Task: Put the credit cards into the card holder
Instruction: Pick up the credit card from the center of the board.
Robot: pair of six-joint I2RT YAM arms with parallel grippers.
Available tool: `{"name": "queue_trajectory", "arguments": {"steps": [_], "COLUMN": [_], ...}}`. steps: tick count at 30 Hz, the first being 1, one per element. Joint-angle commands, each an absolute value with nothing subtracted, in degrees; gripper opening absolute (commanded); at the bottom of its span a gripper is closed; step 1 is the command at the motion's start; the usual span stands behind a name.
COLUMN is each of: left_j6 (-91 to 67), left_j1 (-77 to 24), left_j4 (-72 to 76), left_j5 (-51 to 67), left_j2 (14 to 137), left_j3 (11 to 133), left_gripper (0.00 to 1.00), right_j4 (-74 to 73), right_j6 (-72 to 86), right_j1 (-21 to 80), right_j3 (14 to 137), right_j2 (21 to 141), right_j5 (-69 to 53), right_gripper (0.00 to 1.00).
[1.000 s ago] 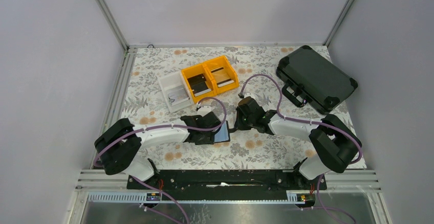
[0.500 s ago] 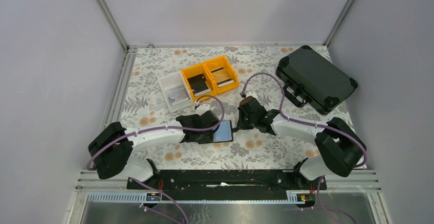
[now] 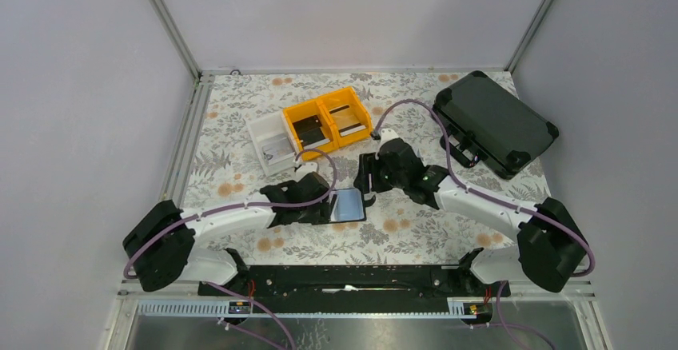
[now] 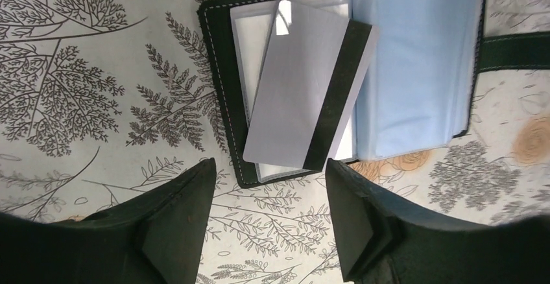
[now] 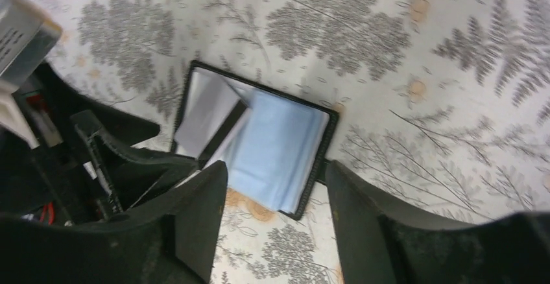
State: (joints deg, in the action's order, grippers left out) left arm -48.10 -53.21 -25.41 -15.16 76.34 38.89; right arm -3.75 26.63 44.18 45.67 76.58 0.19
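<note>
The card holder (image 3: 349, 204) lies open on the table, a black rim around light-blue pockets (image 4: 415, 70). A silvery credit card (image 4: 298, 96) with a black stripe rests tilted on its left half; the same card (image 5: 206, 110) shows in the right wrist view. My left gripper (image 4: 269, 216) is open just short of the holder's near edge, holding nothing. My right gripper (image 5: 275, 219) hangs open above the holder (image 5: 279, 148), also empty. More credit cards lie in the bins (image 3: 313, 137).
Two yellow bins (image 3: 357, 113) and a white bin (image 3: 260, 134) stand behind the holder. A large black hard case (image 3: 492, 122) sits at the back right. The left arm's gripper (image 5: 97, 161) crowds the holder's left side. A floral cloth covers the table.
The right gripper has opened and drawn up and back from the holder's right edge. The left gripper has moved only slightly, leaving the card on the open holder.
</note>
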Motion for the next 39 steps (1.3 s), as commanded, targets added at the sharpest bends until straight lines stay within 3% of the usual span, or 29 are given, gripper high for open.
{"name": "queue_trajectory", "arguments": {"steps": [1,12,20,39], "left_j6": [-49.36,-53.27,-51.91,-49.97], "left_j1": [-50.06,-43.81,-42.70,-42.71], "left_j4": [-15.51,-4.48,-8.62,-11.27], "left_j5": [-9.10,-3.54,-6.78,-8.54], "left_j2": [69.90,65.44,67.84,71.93], "left_j3": [34.18,24.23,25.29,26.37], "left_gripper": [0.65,0.58,0.52,0.44], "right_j4": [0.87,3.98,3.77,-2.57], "right_j6": [21.83,14.65,10.96,3.74], "right_j1": [44.10,41.32,39.80,39.33], "right_j3": [51.23,60.33,65.17,68.55], "right_j2": [80.53,97.05,105.50,113.80], "right_j5": [-9.20,-32.14,-40.29,-38.94], "right_gripper": [0.62,0.48,0.41,0.36]}}
